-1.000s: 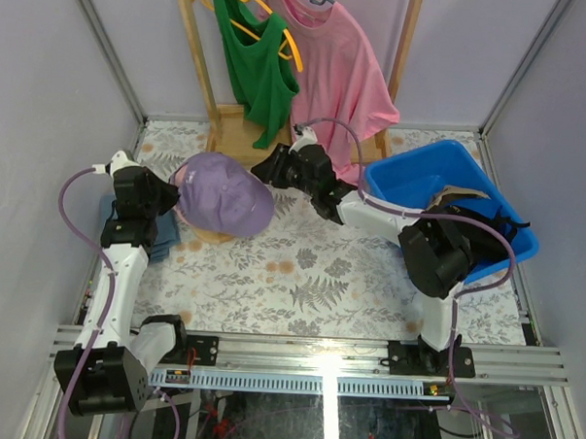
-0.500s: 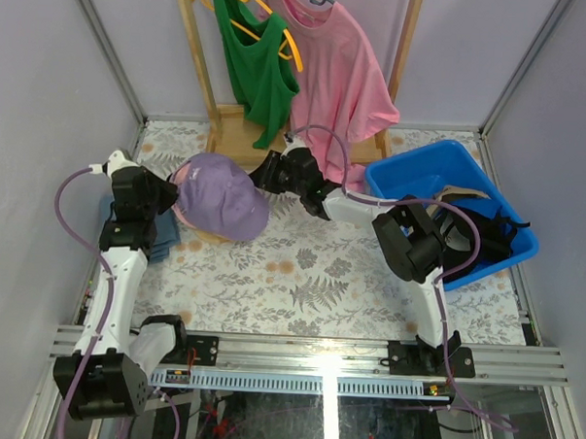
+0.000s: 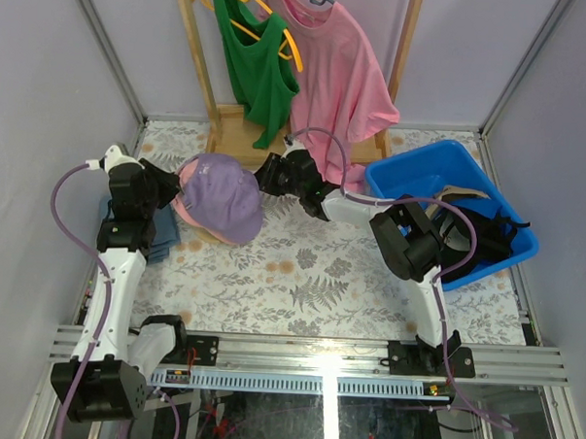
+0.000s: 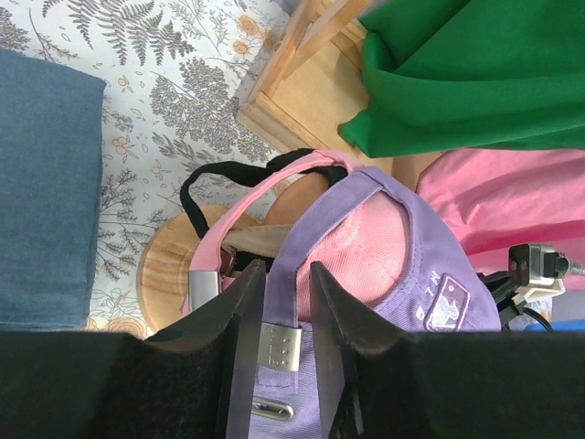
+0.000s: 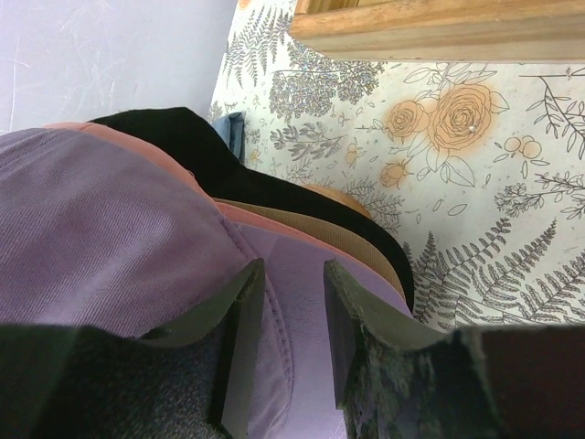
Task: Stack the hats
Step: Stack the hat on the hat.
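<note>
A lavender cap (image 3: 224,197) sits on top of a stack with a pink cap (image 4: 366,247), a tan cap (image 5: 338,233) and a black cap (image 5: 210,155) under it. The stack rests on a round wooden stand (image 4: 169,265). My left gripper (image 3: 170,187) is at the back of the stack, its jaws slightly open around the lavender cap's back strap (image 4: 281,302) by the metal buckle. My right gripper (image 3: 266,175) is at the lavender brim (image 5: 291,302), jaws narrowly apart with brim fabric between them. No bright blue cap shows.
A wooden clothes rack (image 3: 234,129) at the back carries a green tank top (image 3: 251,62) and a pink T-shirt (image 3: 338,76). A blue bin (image 3: 412,176) at the right holds dark and tan items. Folded blue cloth (image 3: 161,235) lies by the left arm.
The lavender cap has moved slightly left and down on the stack. The right arm swung its elbow in toward the stack, and the left gripper rose a little.
</note>
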Robot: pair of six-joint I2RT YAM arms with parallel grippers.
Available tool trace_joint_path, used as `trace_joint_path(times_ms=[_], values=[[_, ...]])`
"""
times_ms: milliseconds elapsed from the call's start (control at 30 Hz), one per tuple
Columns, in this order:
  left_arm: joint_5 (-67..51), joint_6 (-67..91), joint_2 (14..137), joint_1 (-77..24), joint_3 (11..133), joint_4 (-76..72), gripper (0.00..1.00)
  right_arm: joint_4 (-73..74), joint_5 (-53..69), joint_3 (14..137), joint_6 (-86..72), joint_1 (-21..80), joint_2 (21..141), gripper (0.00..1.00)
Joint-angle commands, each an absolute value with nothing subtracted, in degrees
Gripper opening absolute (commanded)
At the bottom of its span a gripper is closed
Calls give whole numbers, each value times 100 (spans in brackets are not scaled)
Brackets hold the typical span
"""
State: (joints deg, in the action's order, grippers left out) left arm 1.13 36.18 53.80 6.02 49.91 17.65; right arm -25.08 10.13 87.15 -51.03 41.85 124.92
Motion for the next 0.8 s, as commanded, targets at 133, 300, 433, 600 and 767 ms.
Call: trace_joint_path(times_ms=[133, 300, 433, 600, 767], values=[[407, 3619, 5219, 582, 5245, 1895, 29, -2608, 672, 8820, -4975, 4099, 12112, 41], [468, 3654, 5151, 586, 5256, 1912, 38, -2663, 514, 8650, -4903, 4026, 11870, 42], [475, 3686, 5118, 584, 5265, 1917, 43, -2675, 425, 8532, -4837, 3991, 11740, 43], [520, 3691, 5060, 584, 5323, 1959, 49, -2670, 340, 8268, -4712, 3989, 11511, 44], [545, 3691, 4906, 587, 5408, 2003, 54, -2658, 142, 7716, -4490, 3990, 11115, 45]])
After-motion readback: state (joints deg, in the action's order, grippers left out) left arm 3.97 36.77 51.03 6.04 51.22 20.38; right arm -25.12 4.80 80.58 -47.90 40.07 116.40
